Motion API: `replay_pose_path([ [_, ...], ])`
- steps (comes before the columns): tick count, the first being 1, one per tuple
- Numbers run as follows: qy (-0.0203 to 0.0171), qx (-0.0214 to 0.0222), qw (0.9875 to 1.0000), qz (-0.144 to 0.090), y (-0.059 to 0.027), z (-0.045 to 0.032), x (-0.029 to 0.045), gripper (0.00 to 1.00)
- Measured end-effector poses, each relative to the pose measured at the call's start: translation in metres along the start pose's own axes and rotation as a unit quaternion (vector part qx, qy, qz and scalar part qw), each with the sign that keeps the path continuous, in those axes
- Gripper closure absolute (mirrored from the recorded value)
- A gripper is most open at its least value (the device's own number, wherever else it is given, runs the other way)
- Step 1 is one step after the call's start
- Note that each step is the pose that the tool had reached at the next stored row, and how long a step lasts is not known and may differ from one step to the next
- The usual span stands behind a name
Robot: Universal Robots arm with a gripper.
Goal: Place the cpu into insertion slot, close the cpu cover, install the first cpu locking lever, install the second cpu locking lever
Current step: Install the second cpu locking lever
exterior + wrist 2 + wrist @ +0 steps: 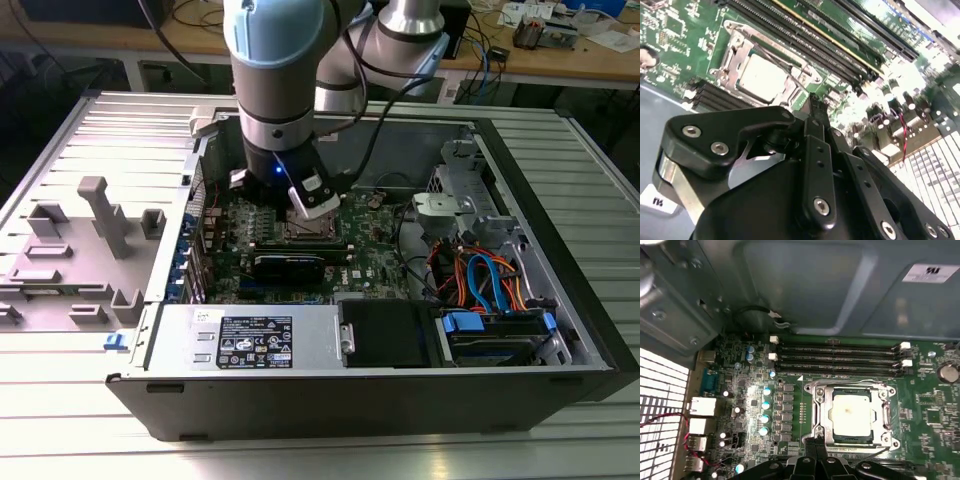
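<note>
Open computer case (560,330) lying on ribbed bench (60,400), green board (370,260) exposed inside. Arm (280,90) lowered into case, over the slot, gripper (305,215) just above board level.

Cpu (852,413) seated flat in slot (816,426), dull silver top facing up; same chip seen in second wrist view (762,77). Cover (826,412) folded down around cpu, chip showing through the window; frame lying flat against slot rim in both wrist views (737,60). Thin lever wire (812,386) running along slot edge nearest the memory slots; whether latched, cannot tell. Second lever not made out with certainty.

Gripper (816,446) at slot corner toward rear ports, black fingertips drawn together to a narrow point, nothing seen between them. Tip just beside slot rim; contact with rim or lever cannot be confirmed. In second wrist view, gripper (815,107) linkages in foreground, tip just beside slot corner.

Memory slots (837,357) in parallel rows beside slot. Row of capacitors (765,405) on slot side toward rear ports. Black card (290,265) near slot, toward case front. Grey fixture blocks (100,215) on bench beside case, well apart from slot.
</note>
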State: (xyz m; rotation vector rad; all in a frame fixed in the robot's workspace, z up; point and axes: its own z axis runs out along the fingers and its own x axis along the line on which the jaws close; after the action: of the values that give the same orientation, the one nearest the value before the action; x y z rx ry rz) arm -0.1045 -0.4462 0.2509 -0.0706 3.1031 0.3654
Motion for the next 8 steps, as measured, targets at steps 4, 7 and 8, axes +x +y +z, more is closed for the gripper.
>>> replay_pose_path([
  [4,0.0013,0.0001,1.0000,0.000,0.0020,-0.0078,-0.0009,0.89],
  [7,0.0053,-0.0001,1.0000,0.001,0.0020,-0.0091,-0.0079,0.89],
  [8,0.0081,-0.0002,1.0000,0.002,0.0017,-0.0091,-0.0137,0.89],
])
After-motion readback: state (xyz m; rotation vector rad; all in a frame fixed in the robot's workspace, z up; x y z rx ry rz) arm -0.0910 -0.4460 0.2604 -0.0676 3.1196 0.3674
